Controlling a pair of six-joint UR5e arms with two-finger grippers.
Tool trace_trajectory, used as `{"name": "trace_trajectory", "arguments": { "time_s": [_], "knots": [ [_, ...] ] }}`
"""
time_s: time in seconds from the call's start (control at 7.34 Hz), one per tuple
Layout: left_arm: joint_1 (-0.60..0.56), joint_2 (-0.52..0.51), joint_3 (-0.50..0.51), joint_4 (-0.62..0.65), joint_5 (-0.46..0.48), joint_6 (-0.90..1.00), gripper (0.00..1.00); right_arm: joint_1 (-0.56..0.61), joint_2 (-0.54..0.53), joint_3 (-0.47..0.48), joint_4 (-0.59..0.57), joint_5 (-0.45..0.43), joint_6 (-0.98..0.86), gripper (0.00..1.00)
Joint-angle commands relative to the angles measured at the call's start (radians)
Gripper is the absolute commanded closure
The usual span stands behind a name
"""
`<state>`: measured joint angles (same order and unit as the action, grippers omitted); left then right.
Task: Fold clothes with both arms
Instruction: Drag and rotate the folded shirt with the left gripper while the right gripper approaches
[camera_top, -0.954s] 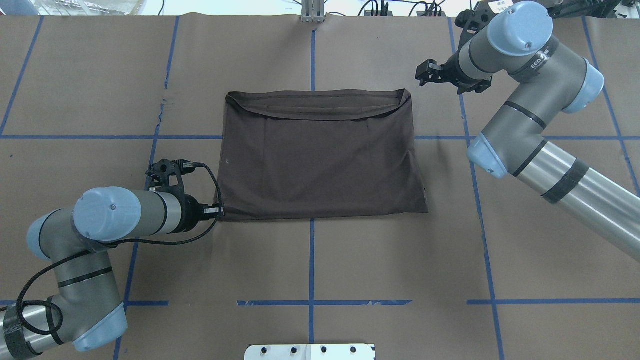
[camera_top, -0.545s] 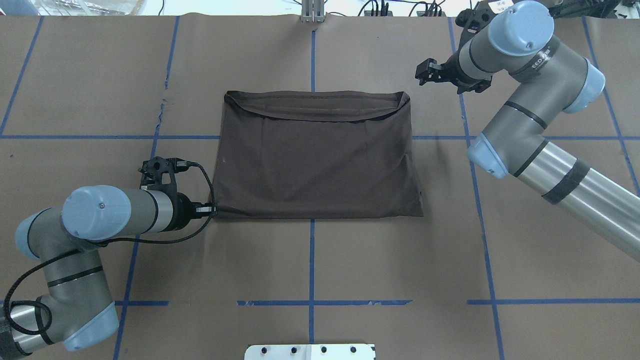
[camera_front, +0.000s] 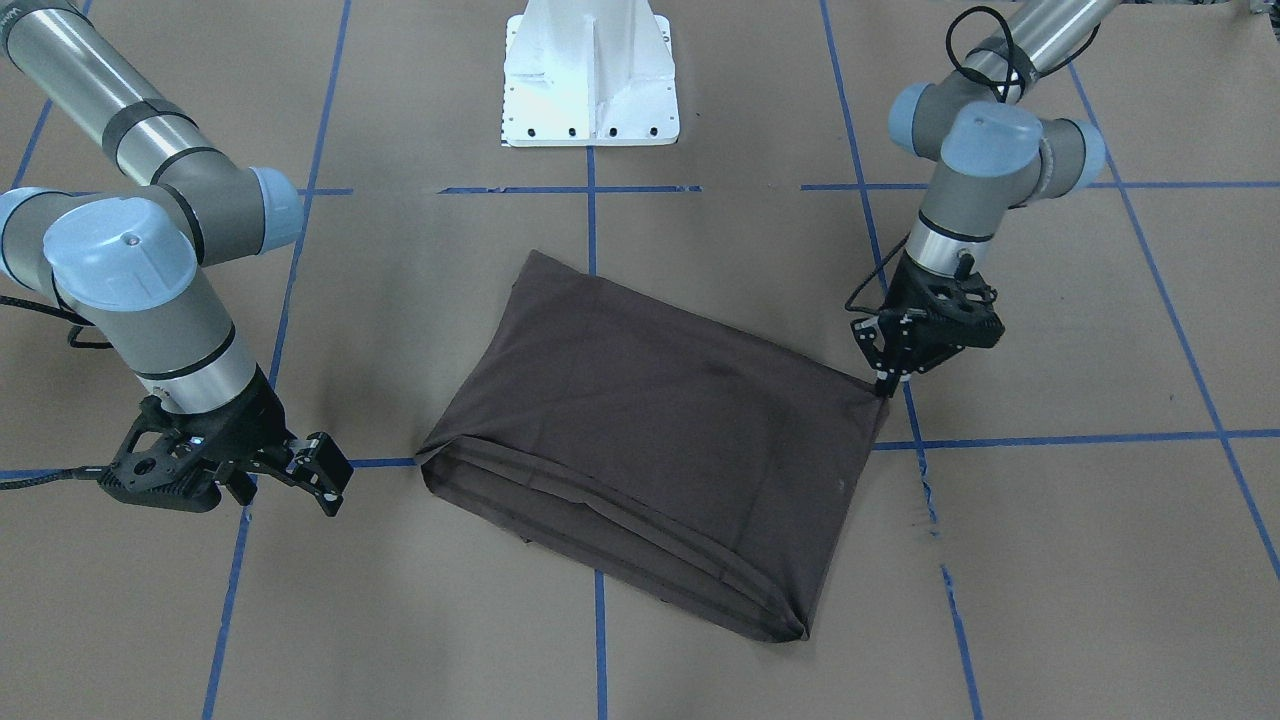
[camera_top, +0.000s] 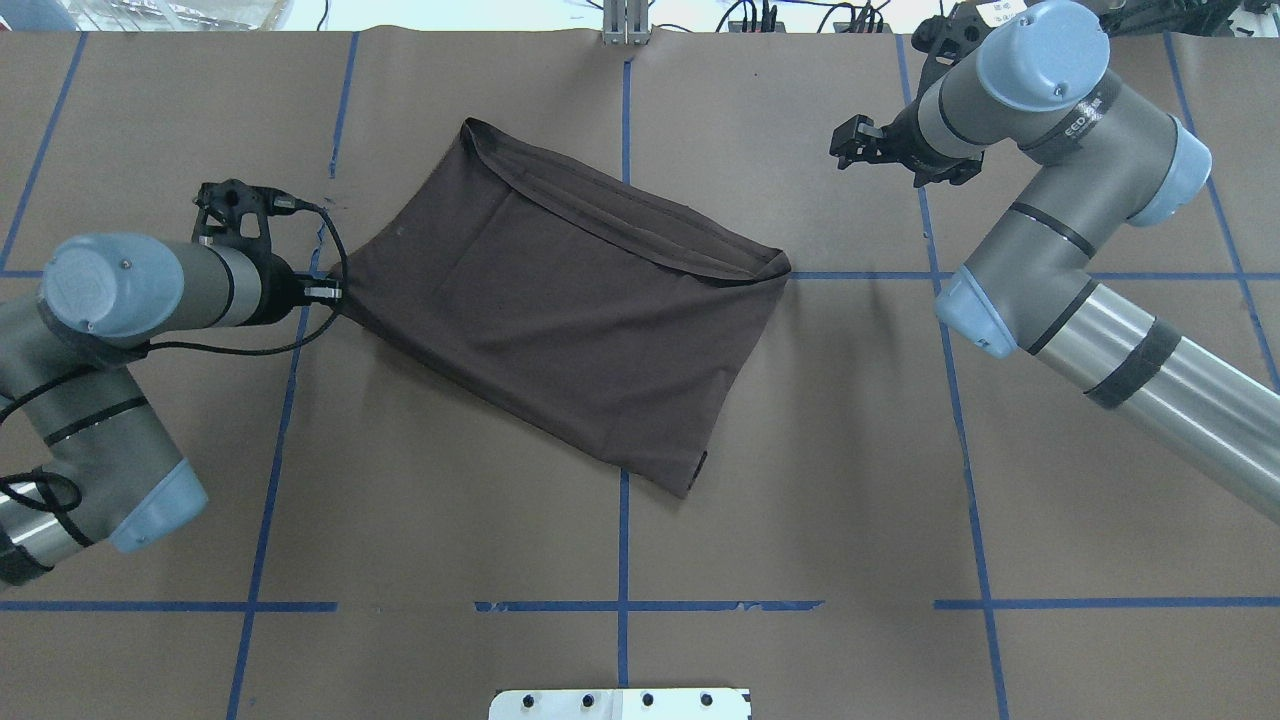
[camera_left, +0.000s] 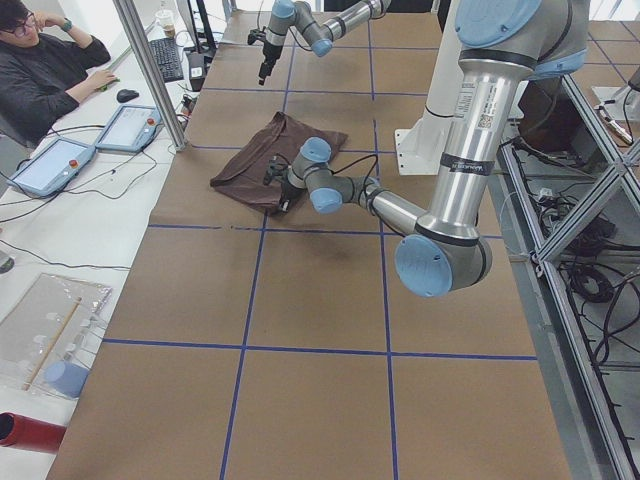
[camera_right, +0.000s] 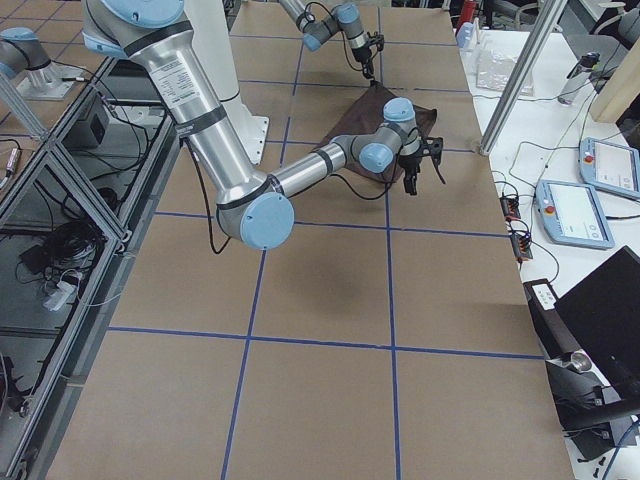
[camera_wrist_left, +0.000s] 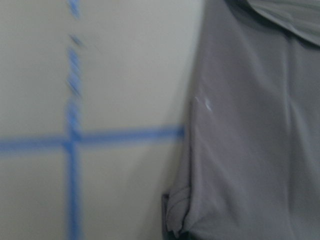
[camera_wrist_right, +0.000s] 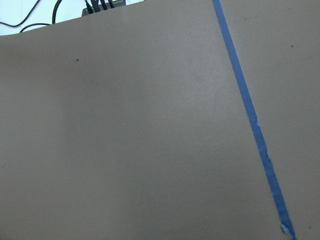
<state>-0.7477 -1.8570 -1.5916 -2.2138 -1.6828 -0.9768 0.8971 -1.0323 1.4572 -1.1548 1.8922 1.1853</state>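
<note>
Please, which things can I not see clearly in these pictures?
- T-shirt sleeves and collar: hidden inside its own folds, in every view.
- Left gripper fingertips: covered by the wrist and cable in the overhead view; the left wrist view is blurred.
- Right gripper opening: seen side-on, too small elsewhere.
- Right wrist view: shows only the table.

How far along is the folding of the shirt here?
Done: the dark brown-grey short-sleeved T-shirt already lies folded into a layered rectangle, with no sleeves showing. In hand: the black left gripper pinches one corner, and the shirt sits skewed to the blue tape grid. The black right gripper hangs open, apart from it. Left: probably squaring it up and at least one more fold.
</note>
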Motion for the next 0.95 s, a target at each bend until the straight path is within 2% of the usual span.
{"name": "trace_trajectory", "arguments": {
  "time_s": [0.0,0.14,0.41,0.55,0.68,0.82],
  "knots": [
    [-0.117,-0.213,0.301,-0.010,0.003,0.088,1.00,-0.001,0.001,0.002,0.000,-0.001,0.007,0.00],
    [-0.146,-0.329,0.453,-0.024,0.006,0.092,1.00,-0.001,0.003,0.012,-0.008,-0.001,0.007,0.00],
    [-0.159,-0.504,0.736,-0.130,0.092,0.112,1.00,-0.001,0.002,0.040,-0.014,0.002,0.014,0.00],
    [-0.160,-0.505,0.765,-0.164,0.091,0.116,1.00,-0.012,0.005,0.040,-0.014,0.001,0.054,0.00],
    [-0.160,-0.481,0.759,-0.170,0.086,0.147,0.60,-0.026,0.012,0.041,-0.013,-0.004,0.081,0.00],
    [-0.168,-0.446,0.707,-0.176,0.081,0.256,0.01,-0.064,0.029,0.037,-0.011,-0.021,0.126,0.00]
  ]
}}
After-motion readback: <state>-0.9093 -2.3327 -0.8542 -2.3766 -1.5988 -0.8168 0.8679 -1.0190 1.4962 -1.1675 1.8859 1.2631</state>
